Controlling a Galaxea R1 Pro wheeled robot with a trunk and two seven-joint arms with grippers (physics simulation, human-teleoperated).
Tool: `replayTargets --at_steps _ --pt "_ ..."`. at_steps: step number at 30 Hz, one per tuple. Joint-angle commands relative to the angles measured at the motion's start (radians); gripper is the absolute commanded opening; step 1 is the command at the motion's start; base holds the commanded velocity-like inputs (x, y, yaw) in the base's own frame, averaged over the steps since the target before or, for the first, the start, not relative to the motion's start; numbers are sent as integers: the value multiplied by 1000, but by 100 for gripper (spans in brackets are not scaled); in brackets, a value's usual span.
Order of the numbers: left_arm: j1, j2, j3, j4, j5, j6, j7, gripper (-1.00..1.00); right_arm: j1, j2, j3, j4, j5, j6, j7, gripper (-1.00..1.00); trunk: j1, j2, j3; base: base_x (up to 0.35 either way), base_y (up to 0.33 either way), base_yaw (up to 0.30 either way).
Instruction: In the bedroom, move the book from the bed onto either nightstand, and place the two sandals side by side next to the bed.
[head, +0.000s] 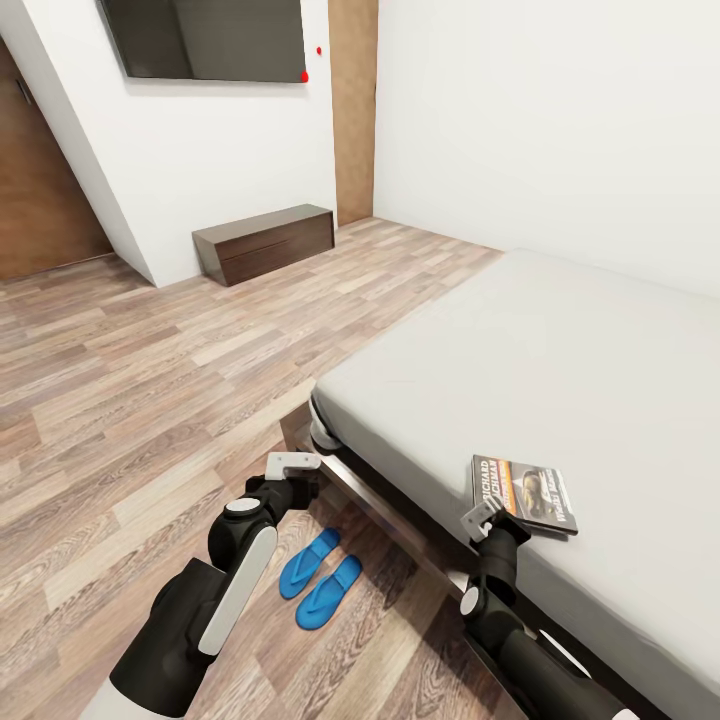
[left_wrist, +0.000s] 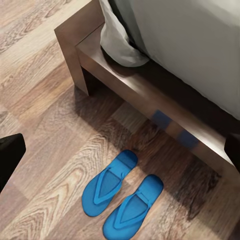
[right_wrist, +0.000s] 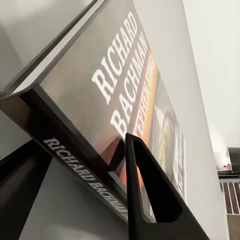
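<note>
At lower right of the head view, right pincer (head: 487, 515) sits at the near edge of the book (head: 527, 493), over the grey mattress of the bed (head: 560, 370) near its foot-side edge. In the right wrist view, one dark finger (right_wrist: 150, 195) crosses the book's (right_wrist: 125, 100) cover and spine, with a second dark shape on the other side of the spine. Looks like the fingers straddle the book edge, but can't tell if they are clamped or loose.

Left pincer (head: 295, 465) at lower centre-left of the head view, hanging over the floor just off the bed's corner. Its finger state can't be read; in the left wrist view only dark tips show at the frame edges, nothing between them.

Sandals (head: 320, 578), both blue, on the plank floor below the left pincer, side by side, close to the dark wood bed frame (left_wrist: 150, 100). In the left wrist view the sandals (left_wrist: 122, 197) lie parallel, nearly touching, heels toward the frame.

Upper part of the head view: low brown bench (head: 265, 243) against the white wall, dark wall panel (head: 205, 38) above it.
</note>
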Motion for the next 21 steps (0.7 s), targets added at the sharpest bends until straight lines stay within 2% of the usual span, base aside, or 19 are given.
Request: replayTargets --at_steps 1,13,18,21 --pt "-1 0 -1 -1 11 2 10 100 -1 -1 3 0 -1 4 -3 -100 0 0 -1 0 0 0" --pt "-1 0 -1 -1 12 2 10 100 -1 -1 3 0 -3 4 -2 -100 0 0 -1 0 0 4" --pt "-1 -2 -1 0 13 2 10 100 -1 -1 3 0 -3 4 -3 -100 0 0 -1 0 0 147" --pt "-1 -3 -1 0 13 2 10 100 -1 -1 3 0 -3 4 -3 -100 -12 21 9 0 0 242"
